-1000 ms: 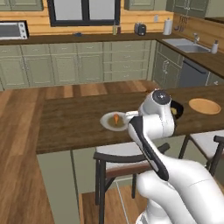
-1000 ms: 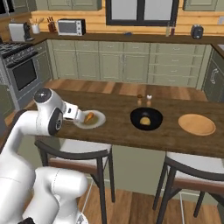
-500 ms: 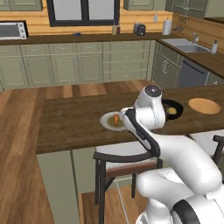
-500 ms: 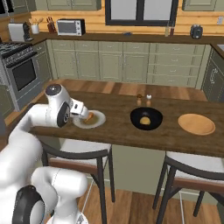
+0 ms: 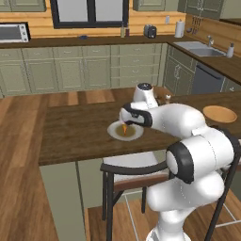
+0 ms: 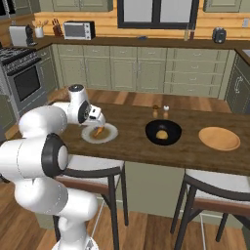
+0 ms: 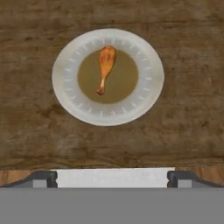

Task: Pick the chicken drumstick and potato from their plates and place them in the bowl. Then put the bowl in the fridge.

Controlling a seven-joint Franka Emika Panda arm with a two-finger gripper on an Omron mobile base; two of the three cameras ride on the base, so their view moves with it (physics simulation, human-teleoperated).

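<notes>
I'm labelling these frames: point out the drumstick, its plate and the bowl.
drumstick (image 7: 106, 61): hand view, on the meaty end.
plate (image 7: 65, 94): hand view, on the pale rim.
bowl (image 6: 150, 131): right base view, on the black rim.

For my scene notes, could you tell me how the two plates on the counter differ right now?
The pale grey-white plate has a brownish centre; the tan-orange plate is one plain colour. The grey-white plate carries the chicken drumstick, while nothing shows on the tan-orange plate. The grey-white plate lies under the open gripper, left of the black bowl; the tan-orange plate lies to the bowl's right. Both are round, flat and rest on the wooden counter.
</notes>
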